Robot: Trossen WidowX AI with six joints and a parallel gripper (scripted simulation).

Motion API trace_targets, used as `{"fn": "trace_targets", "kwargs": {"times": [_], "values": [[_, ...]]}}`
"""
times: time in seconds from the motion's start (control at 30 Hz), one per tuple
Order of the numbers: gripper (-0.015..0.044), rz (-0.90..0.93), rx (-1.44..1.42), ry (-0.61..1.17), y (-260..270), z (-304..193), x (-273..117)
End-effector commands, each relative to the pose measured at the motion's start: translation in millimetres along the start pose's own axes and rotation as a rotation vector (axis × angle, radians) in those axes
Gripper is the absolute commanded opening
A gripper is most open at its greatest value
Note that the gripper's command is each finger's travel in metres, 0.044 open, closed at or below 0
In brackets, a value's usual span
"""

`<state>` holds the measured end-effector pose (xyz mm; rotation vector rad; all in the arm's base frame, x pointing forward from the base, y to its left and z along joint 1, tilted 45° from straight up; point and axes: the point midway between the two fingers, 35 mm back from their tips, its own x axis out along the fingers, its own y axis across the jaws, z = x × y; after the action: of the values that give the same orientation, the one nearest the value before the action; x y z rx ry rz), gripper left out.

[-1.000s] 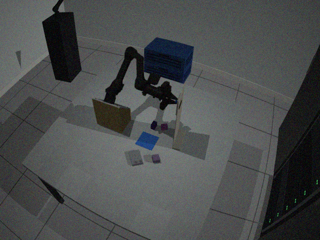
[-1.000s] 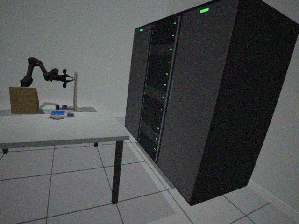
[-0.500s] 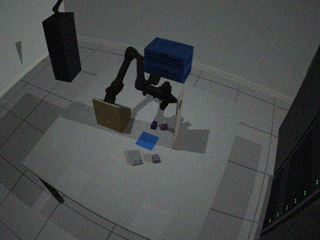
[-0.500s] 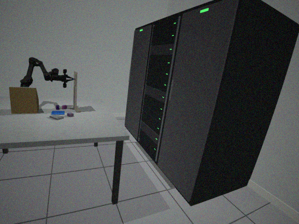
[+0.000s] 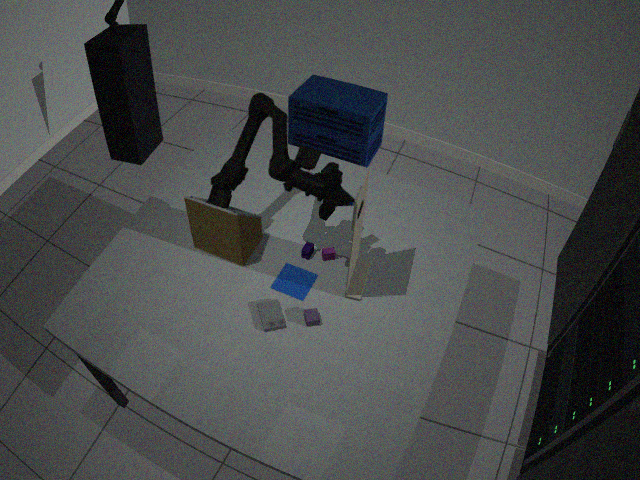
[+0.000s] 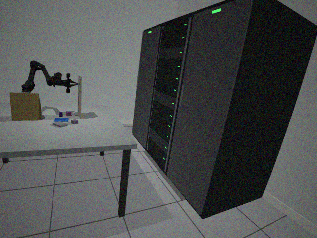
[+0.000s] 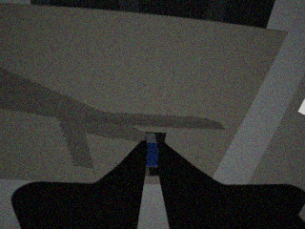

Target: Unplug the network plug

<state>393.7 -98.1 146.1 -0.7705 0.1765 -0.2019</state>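
1. The gripper (image 5: 353,201) (image 6: 77,84) (image 7: 152,146) is closed on the plug (image 7: 152,155), with a fingertip on each side of its blue body.
2. The plug is at the face of the upright panel (image 5: 355,248) (image 6: 79,99) (image 7: 167,72), by a dark opening; how deep it sits in the socket, I cannot tell.
3. The tab is too small to make out.
4. The arm (image 5: 279,139) (image 6: 46,74) reaches over the table (image 5: 206,330) (image 6: 89,135) toward the panel.
5. The blue square (image 5: 294,281) (image 6: 61,119) lies on the table, apart from the panel, with no plug on it.
6. Near the square are a dark purple block (image 5: 307,250) (image 6: 61,113), a magenta block (image 5: 328,253) (image 6: 68,113), a pale purple block (image 5: 312,316) (image 6: 74,121) and a flat grey block (image 5: 270,314) (image 6: 60,124).
7. A tan box (image 5: 222,232) (image 6: 25,106) stands in front of the arm's lower part.
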Motion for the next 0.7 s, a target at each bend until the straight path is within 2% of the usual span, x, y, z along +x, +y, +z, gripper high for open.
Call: {"fn": "trace_targets", "kwargs": {"times": [0.0,0.67], "values": [[0.0000,0.001,0.003,0.001,0.5,-1.3,-3.7],[0.0000,0.002,0.002,0.002,0.6,-4.7,-15.2]]}}
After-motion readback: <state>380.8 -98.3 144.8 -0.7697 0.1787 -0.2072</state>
